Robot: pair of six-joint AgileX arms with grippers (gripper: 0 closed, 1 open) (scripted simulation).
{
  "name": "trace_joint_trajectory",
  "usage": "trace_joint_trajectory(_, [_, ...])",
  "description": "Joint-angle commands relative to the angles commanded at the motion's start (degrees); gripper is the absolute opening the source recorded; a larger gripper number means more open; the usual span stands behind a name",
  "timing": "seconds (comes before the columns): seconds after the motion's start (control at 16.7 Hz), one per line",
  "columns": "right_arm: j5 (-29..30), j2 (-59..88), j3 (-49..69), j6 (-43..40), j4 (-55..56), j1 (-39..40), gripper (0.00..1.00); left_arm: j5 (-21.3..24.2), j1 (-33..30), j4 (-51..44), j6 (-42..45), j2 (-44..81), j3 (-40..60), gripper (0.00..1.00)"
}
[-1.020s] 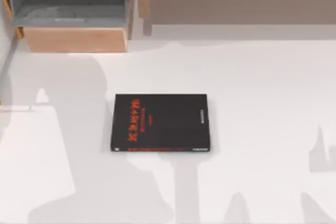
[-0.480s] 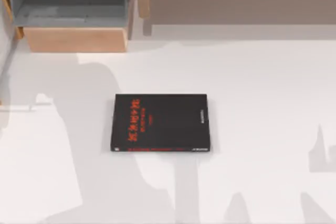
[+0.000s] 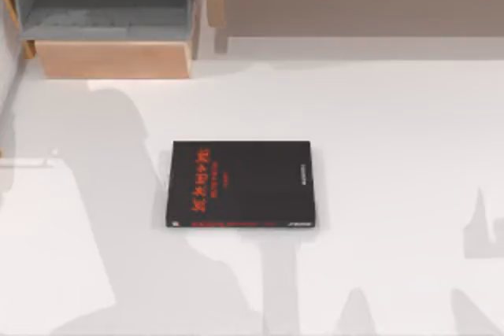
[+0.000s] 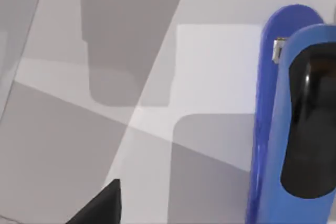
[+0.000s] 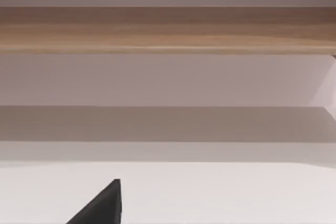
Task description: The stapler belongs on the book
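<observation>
The blue stapler (image 4: 294,124) lies on the table close beneath our left wrist camera, long axis running away from it; our left arm seems nearer. The book (image 3: 240,185) waits mid-table, cover bare. Neither pincer's state can be told.

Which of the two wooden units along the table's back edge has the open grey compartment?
The shorter wooden unit at the top view's left: a grey recess opens behind its light wooden front. The long wooden unit to its right is plain closed wood.
</observation>
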Motion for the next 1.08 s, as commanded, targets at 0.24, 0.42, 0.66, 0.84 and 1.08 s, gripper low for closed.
trace_joint_trajectory(0.24, [0.00,0.00,0.00,0.00,0.00,0.00,1.00,-0.05,-0.75,5.86,-0.69,2.27,-3.58,1.00])
trace_joint_trajectory(0.42, [0.00,0.00,0.00,0.00,0.00,0.00,1.00,-0.05,-0.81,6.12,-0.72,2.49,-3.77,1.00])
trace_joint_trajectory(0.66, [0.00,0.00,0.00,0.00,0.00,0.00,1.00,-0.05,-0.81,6.12,-0.72,2.49,-3.77,0.85])
trace_joint_trajectory(0.84, [0.00,0.00,0.00,0.00,0.00,0.00,1.00,-0.05,-0.81,6.12,-0.72,2.49,-3.77,0.62])
trace_joint_trajectory(1.08, [0.00,0.00,0.00,0.00,0.00,0.00,1.00,-0.05,-0.81,6.12,-0.72,2.49,-3.77,0.32])
